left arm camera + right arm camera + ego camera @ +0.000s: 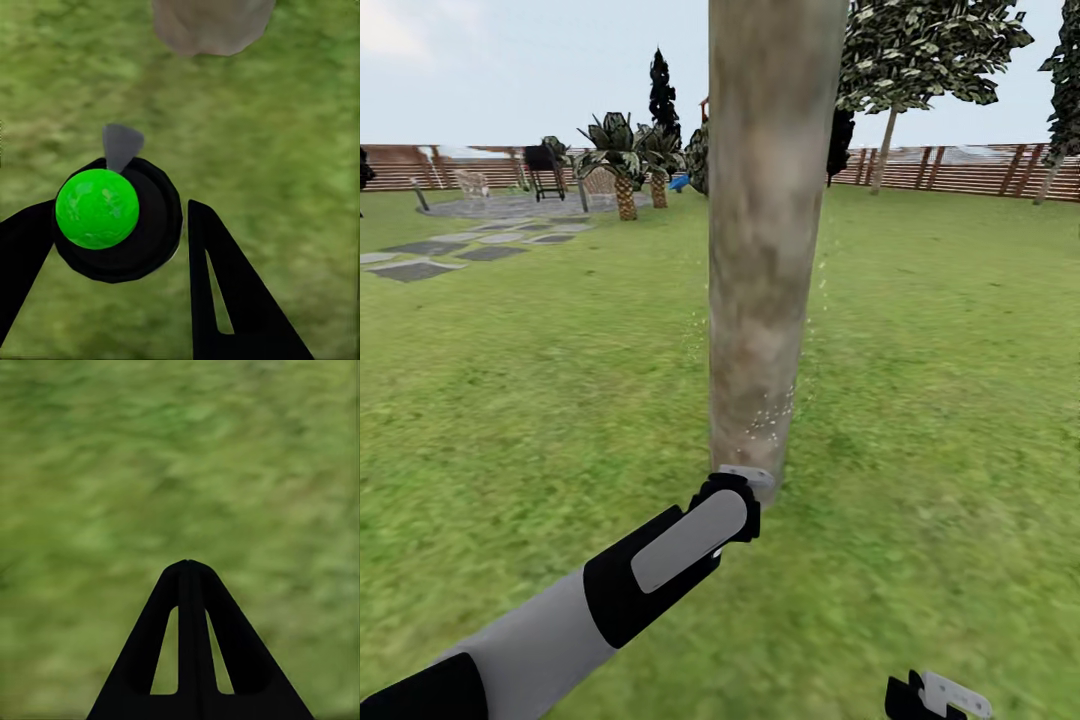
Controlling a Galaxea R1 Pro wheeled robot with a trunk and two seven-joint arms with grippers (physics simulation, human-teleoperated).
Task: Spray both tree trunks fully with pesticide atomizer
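Atomizer [116,221], round black, green-capped, clamped by left gripper [120,247]; mottled trunk [765,250] near; right gripper [189,566] closed.

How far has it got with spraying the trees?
Done: the black atomizer with the green top is off the grass, in the left end effector. In hand: white spray specks dot the mottled grey-brown trunk near its base. Left: the bare upper trunk, and the second tree.
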